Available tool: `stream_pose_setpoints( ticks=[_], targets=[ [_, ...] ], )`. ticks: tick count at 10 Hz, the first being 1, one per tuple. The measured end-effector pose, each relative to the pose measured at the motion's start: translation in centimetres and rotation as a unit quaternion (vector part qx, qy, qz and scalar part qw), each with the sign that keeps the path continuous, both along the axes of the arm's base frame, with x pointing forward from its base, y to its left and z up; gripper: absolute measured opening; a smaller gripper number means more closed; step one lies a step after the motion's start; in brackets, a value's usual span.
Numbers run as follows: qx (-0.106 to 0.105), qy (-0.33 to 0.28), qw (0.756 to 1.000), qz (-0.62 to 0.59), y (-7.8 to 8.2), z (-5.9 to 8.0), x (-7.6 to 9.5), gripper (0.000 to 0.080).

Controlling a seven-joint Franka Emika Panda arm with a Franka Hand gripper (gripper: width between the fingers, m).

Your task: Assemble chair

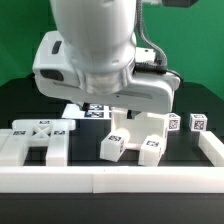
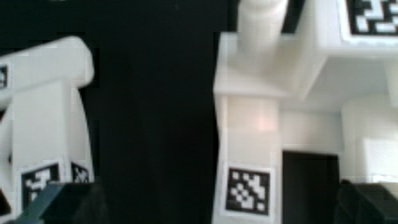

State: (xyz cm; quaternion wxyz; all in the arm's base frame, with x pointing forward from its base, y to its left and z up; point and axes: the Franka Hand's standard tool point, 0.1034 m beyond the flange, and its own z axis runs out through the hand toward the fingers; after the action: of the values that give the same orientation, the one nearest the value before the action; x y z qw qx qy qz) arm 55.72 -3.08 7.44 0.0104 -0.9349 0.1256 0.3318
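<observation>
My fingers (image 2: 39,206) spread wide, pinching nothing, low over black counter (image 1: 15,105). Long chair part (image 2: 263,120) lies between them. Other chair pieces (image 1: 40,138) scattered beside white border wall (image 1: 110,180).

A black table (image 1: 205,100) is filling the scene, and a green backdrop (image 1: 18,45) is standing behind it. A long white border wall (image 1: 120,181) is running along the near edge and turning up the exterior view's right side. The marker board (image 1: 85,110) is lying flat on the table farther back, showing at least 2 tags, with the rest hidden.
</observation>
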Motion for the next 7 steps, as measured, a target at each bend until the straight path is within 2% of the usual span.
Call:
stream_pose_setpoints(
  ticks=[1,2,4,5,6,7],
  targets=[
    [-0.007,-0.044,0.999,0.001,0.1,-0.1,0.8,0.0649],
    [-0.01,-0.069,0.998,0.0,0.1,-0.1,0.7,0.0649],
    [0.0,-0.169,0.985,0.041,-1.5,-0.3,2.0,0.0649],
    [0.003,-0.216,0.974,0.067,-2.5,0.0,2.1,0.0649],
    [-0.002,-0.249,0.966,0.075,-3.1,0.0,1.8,0.0649],
    [-0.009,-0.265,0.961,0.075,-3.0,-0.2,1.6,0.0649]
  ],
)
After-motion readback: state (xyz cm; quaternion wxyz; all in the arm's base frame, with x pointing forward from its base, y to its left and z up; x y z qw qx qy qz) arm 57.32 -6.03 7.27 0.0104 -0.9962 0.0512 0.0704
